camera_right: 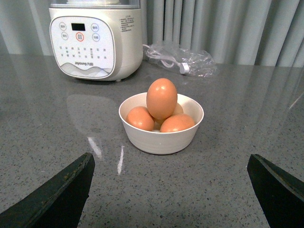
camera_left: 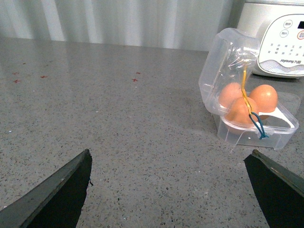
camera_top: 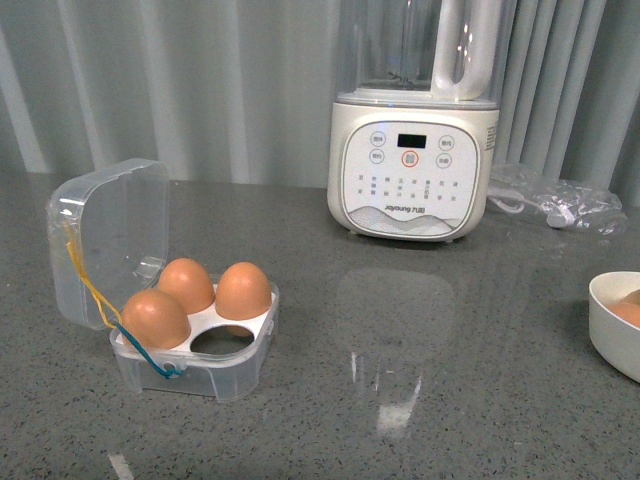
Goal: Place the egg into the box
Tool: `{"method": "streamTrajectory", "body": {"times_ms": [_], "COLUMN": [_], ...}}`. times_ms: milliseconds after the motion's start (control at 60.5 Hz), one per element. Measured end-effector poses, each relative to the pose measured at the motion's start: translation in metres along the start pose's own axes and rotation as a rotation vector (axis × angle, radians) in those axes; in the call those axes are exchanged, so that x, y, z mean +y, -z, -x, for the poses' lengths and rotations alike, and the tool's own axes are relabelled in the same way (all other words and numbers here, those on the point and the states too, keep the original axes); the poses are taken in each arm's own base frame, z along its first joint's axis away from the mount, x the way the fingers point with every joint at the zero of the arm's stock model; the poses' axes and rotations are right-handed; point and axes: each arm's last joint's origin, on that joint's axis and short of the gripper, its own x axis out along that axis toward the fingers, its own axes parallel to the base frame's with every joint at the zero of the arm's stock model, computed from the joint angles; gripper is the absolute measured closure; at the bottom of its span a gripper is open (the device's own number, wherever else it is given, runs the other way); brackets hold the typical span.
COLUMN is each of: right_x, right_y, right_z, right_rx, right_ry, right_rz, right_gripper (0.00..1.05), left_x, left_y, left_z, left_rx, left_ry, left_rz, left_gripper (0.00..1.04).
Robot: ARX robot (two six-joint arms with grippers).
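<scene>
The egg (camera_right: 161, 98) is orange-brown and stands on top of several like eggs in a white round bowl (camera_right: 161, 141). My right gripper (camera_right: 171, 155) is open and empty, low over the counter just in front of the bowl. The box (camera_top: 195, 375) stands at the left with its clear lid (camera_top: 110, 230) hinged up. It holds three eggs (camera_top: 186, 283), and the front right hole (camera_top: 222, 343) is empty. My left gripper (camera_left: 170, 152) is open and empty, some way from the box (camera_left: 247, 137). Neither arm shows in the front view.
A white blender (camera_top: 412, 165) stands at the back centre. A clear plastic bag with a white cable (camera_top: 560, 200) lies to its right. The bowl (camera_top: 615, 335) sits at the right edge of the front view. Bare grey counter (camera_top: 420, 330) lies between box and bowl.
</scene>
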Motion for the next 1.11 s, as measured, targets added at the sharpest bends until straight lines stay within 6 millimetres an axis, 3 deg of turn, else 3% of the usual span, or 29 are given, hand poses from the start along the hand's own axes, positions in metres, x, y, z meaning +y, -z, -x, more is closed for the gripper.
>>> {"method": "streamTrajectory", "body": {"times_ms": [165, 298, 512, 595, 744, 975, 1107], "right_x": [0.0, -0.001, -0.007, -0.011, -0.018, -0.021, -0.019], "right_y": [0.0, -0.005, -0.045, -0.066, -0.083, -0.075, -0.061], "right_z": [0.0, -0.003, -0.021, -0.04, -0.081, -0.153, -0.169], "right_rx": [0.0, -0.019, -0.133, -0.152, -0.066, 0.17, 0.257], "right_ry": [0.0, 0.182, 0.169, 0.165, 0.153, 0.09, 0.051], "right_rz": [0.0, -0.006, 0.016, 0.043, 0.052, -0.057, -0.104], "right_gripper": [0.07, 0.07, 0.07, 0.07, 0.07, 0.07, 0.07], "left_x": [0.0, 0.0, 0.0, 0.0, 0.0, 0.0, 0.0], "left_y": [0.0, 0.0, 0.0, 0.0, 0.0, 0.0, 0.0], "left_z": [0.0, 0.0, 0.0, 0.0, 0.0, 0.0, 0.0], "left_rx": [0.0, 0.0, 0.0, 0.0, 0.0, 0.0, 0.0], "left_ry": [0.0, -0.001, 0.0, 0.0, 0.0, 0.0, 0.0], "left_rz": [0.0, 0.0, 0.0, 0.0, 0.0, 0.0, 0.0], "left_gripper": [0.07, 0.07, 0.07, 0.07, 0.07, 0.07, 0.07]}}
